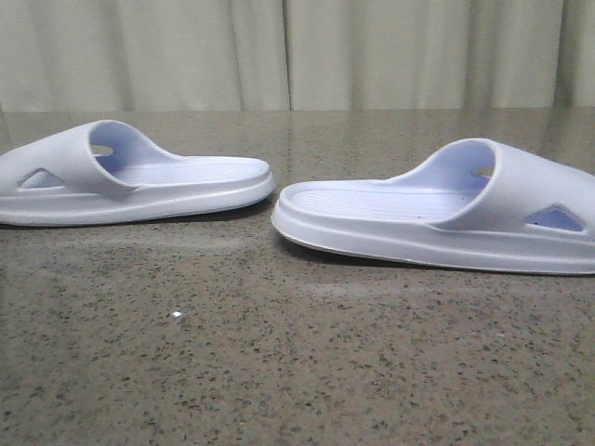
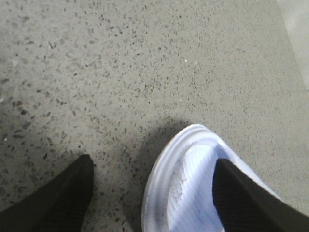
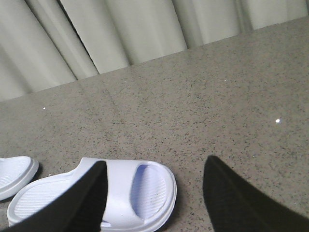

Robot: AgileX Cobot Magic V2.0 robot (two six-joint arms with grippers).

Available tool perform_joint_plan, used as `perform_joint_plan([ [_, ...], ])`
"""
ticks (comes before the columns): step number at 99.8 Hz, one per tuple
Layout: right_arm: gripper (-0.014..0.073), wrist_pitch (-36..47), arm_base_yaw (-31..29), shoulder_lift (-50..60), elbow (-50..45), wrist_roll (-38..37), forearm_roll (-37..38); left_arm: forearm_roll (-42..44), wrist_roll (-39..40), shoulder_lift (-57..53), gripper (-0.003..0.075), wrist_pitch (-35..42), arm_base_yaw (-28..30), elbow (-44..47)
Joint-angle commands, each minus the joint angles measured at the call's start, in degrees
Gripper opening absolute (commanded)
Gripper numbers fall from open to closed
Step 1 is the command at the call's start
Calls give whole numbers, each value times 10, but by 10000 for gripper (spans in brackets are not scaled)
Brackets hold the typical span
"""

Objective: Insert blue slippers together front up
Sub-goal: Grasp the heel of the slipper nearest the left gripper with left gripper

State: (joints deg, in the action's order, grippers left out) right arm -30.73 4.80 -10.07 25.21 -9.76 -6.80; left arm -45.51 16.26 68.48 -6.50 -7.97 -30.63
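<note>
Two pale blue slippers lie sole-down on the speckled table, heels towards each other. The left slipper (image 1: 139,186) has its strap at the left. The right slipper (image 1: 437,223) has its strap at the right. Neither gripper shows in the front view. In the left wrist view my left gripper (image 2: 153,159) is open above the table, and a slipper's rounded end (image 2: 188,193) lies between the fingers, close to one finger (image 2: 241,198). In the right wrist view my right gripper (image 3: 155,161) is open above the right slipper's strap and toe (image 3: 135,193). The other slipper's heel (image 3: 14,176) shows beside it.
The table is a grey-brown speckled stone top (image 1: 297,372). A pale curtain (image 1: 297,56) hangs along its far edge. A small white speck (image 1: 177,316) lies on the table in front of the slippers.
</note>
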Motion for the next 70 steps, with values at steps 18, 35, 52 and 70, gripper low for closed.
perform_joint_plan([
  [18,372,47,-4,-11,20,7,0,-6,2,12,464,14,-7,-13],
  [35,372,50,-4,-11,20,7,0,-6,2,26,464,19,-36,-19],
  [52,372,52,-4,-11,20,7,-1,-6,2,60,464,18,-63,-44],
  [70,372,52,-4,-11,20,7,-1,-15,2,80,464,12,-69,-59],
])
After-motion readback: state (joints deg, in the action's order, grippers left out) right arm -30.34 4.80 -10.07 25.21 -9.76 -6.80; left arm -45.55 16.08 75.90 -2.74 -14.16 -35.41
